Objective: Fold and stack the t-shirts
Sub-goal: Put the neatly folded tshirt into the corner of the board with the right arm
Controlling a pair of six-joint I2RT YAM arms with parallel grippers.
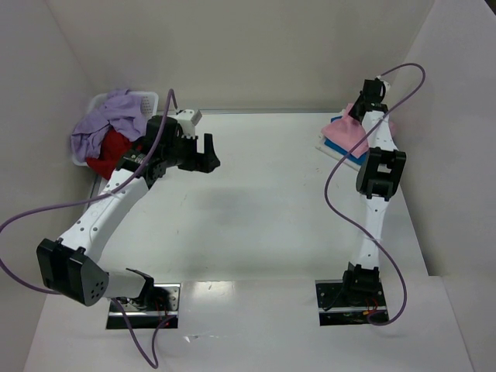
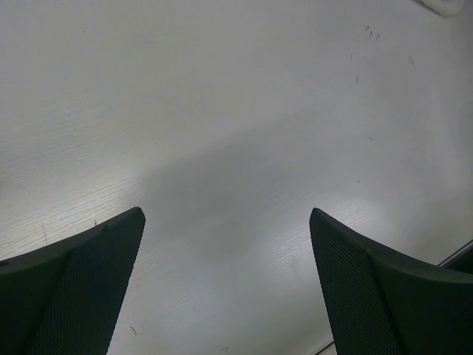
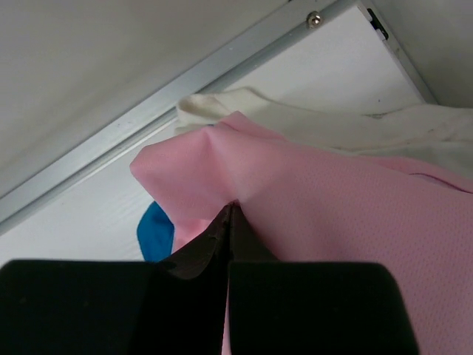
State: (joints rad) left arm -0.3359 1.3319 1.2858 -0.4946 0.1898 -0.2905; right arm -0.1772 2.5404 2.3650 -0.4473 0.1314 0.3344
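Note:
The light pink t-shirt (image 1: pixel 346 136) lies on the bright blue t-shirt (image 1: pixel 358 157) at the table's far right. My right gripper (image 1: pixel 364 107) is shut on a fold of the pink t-shirt (image 3: pixel 310 200), with a bit of the blue t-shirt (image 3: pixel 155 231) showing under it. The lavender t-shirt (image 1: pixel 105 122) and the red t-shirt (image 1: pixel 108 153) are heaped in the white basket (image 1: pixel 147 99) at the far left. My left gripper (image 1: pixel 203 155) is open and empty above bare table (image 2: pixel 222 133), just right of the basket.
A cream-white cloth (image 3: pixel 318 118) lies under the pink t-shirt near the table's back metal edge (image 3: pixel 185 81). White walls close in the table at the back and on both sides. Purple cables hang from both arms.

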